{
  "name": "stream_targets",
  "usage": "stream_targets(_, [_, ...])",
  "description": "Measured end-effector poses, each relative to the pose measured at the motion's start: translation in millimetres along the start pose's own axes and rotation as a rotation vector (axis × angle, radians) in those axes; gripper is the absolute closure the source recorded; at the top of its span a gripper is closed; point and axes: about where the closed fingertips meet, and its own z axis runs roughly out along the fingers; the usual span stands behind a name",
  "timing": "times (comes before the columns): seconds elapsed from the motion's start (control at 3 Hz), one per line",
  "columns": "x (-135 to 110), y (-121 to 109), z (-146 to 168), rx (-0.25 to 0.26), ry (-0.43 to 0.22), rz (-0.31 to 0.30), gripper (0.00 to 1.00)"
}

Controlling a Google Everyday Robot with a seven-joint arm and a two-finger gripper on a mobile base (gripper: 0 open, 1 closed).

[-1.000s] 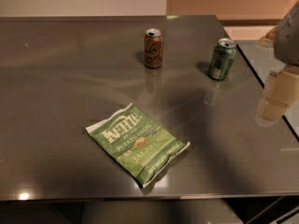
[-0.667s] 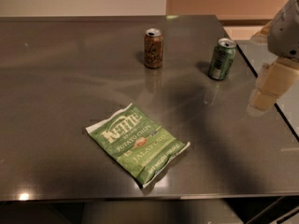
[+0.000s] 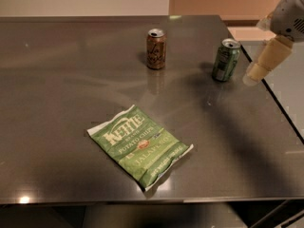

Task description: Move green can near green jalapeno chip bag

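Observation:
The green can (image 3: 225, 60) stands upright at the right back of the dark table (image 3: 57, 94). The green jalapeno chip bag (image 3: 139, 146) lies flat near the front middle of the table, well apart from the can. My gripper (image 3: 259, 68) comes in from the upper right and hangs just to the right of the green can, a small gap away from it. It holds nothing that I can see.
A brown can (image 3: 156, 48) stands upright at the back middle, left of the green can. The table's right edge (image 3: 278, 103) runs diagonally just under my gripper. The front edge lies just below the chip bag.
My gripper has moved toward the back and to the left, from beside the table's right edge toward the green can. The cans and the bag have not moved.

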Motion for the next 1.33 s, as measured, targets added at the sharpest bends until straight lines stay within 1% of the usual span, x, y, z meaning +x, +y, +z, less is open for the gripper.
stream_targets(0.33, [7,-46,14,0.024,-0.049,0.080,0.00])
stream_targets(0.67, [10,-76,39,0.008,-0.084,0.139,0.00])
stream_targets(1.0, [7,-92,69,-0.027,-0.106,0.172,0.00])
stream_targets(1.33, [8,-102,91,-0.045,-0.110,0.203,0.00])
